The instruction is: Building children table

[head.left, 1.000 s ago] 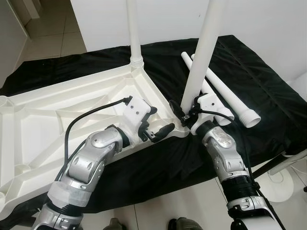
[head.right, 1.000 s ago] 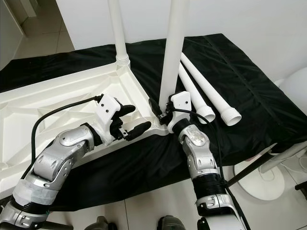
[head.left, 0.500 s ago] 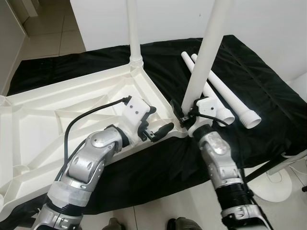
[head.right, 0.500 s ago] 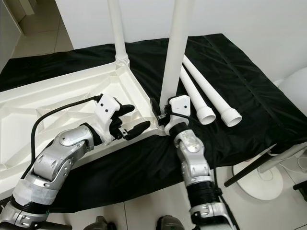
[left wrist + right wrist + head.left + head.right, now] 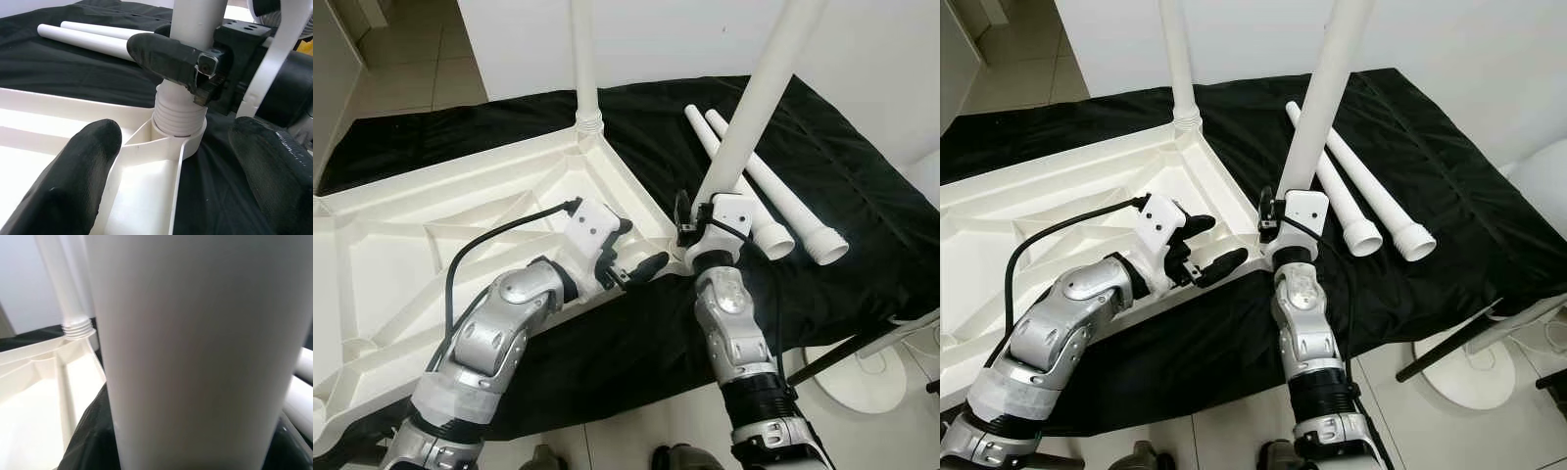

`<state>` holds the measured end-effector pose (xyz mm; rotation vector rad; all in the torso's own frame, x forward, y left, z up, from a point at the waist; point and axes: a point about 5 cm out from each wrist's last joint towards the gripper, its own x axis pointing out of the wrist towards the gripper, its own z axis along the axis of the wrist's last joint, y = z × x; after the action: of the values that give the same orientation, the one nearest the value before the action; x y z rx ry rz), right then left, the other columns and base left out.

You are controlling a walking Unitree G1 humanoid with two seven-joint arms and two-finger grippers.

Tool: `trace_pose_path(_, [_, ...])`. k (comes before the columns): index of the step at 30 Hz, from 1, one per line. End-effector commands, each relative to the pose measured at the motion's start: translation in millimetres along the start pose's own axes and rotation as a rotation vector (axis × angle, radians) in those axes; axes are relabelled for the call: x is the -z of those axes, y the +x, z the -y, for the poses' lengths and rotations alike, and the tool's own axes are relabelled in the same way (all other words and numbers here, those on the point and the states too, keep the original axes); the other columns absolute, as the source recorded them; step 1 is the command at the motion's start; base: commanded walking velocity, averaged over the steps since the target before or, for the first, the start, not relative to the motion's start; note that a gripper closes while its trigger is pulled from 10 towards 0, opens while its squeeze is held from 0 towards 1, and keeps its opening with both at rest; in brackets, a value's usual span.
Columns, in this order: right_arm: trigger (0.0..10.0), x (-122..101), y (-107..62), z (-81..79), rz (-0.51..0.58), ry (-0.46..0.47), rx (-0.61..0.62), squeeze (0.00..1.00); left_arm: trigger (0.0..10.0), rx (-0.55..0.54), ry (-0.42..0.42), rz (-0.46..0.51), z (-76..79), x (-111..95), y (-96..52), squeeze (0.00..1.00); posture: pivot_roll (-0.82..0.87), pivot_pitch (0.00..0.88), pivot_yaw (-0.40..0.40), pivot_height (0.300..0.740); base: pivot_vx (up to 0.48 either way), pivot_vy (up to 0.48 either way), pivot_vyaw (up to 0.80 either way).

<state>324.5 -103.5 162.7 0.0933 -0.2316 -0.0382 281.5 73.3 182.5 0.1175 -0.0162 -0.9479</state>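
The white table top [image 5: 431, 225] lies upside down on a black cloth [image 5: 862, 196]. One white leg [image 5: 582, 59] stands upright in its far corner. A second leg [image 5: 754, 98] leans to the right, its threaded end [image 5: 178, 112] sitting in the near corner socket [image 5: 186, 142]. My right gripper [image 5: 697, 208] is shut on this leg just above the thread. My left gripper [image 5: 641, 247] is open beside the same corner, with one finger [image 5: 73, 171] over the table's rim and the other over the cloth. Two loose legs [image 5: 793, 206] lie on the cloth to the right.
A white wall [image 5: 666, 39] rises right behind the cloth. Tiled floor [image 5: 411, 69] shows at the back left. At the lower right, a white round stand base [image 5: 876, 377] and a dark bar [image 5: 842, 348] sit by the cloth's front edge.
The held leg has tipped from near upright to leaning right at its top. My right forearm has swung left under it. The left gripper has stayed in place.
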Motion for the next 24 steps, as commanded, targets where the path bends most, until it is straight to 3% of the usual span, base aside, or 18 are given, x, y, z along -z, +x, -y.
trace_pose_path(1, [10.0, 17.6, -3.8, 9.1, -0.09, -0.033, 0.069, 0.0, 10.0, -0.037, 0.014, -0.006, -2.6, 0.6, -3.0, 0.0, -0.05, 0.061, 0.008, 0.74, 0.0, 0.0, 0.0])
trace_pose_path(9, [10.0, 17.2, -1.8, 6.0, -0.07, -0.124, 0.103, 0.0, 10.0, -0.05, 0.016, -0.006, -4.2, 0.6, -3.9, 0.0, -0.05, 0.057, 0.005, 0.74, 0.0, 0.0, 0.0])
trace_pose_path(24, [10.0, 17.3, -3.1, 8.2, -0.051, -0.147, 0.163, 0.0, 10.0, -0.051, 0.019, -0.009, -5.5, 0.0, -5.1, 0.0, -0.05, 0.057, 0.009, 0.74, 0.0, 0.0, 0.0])
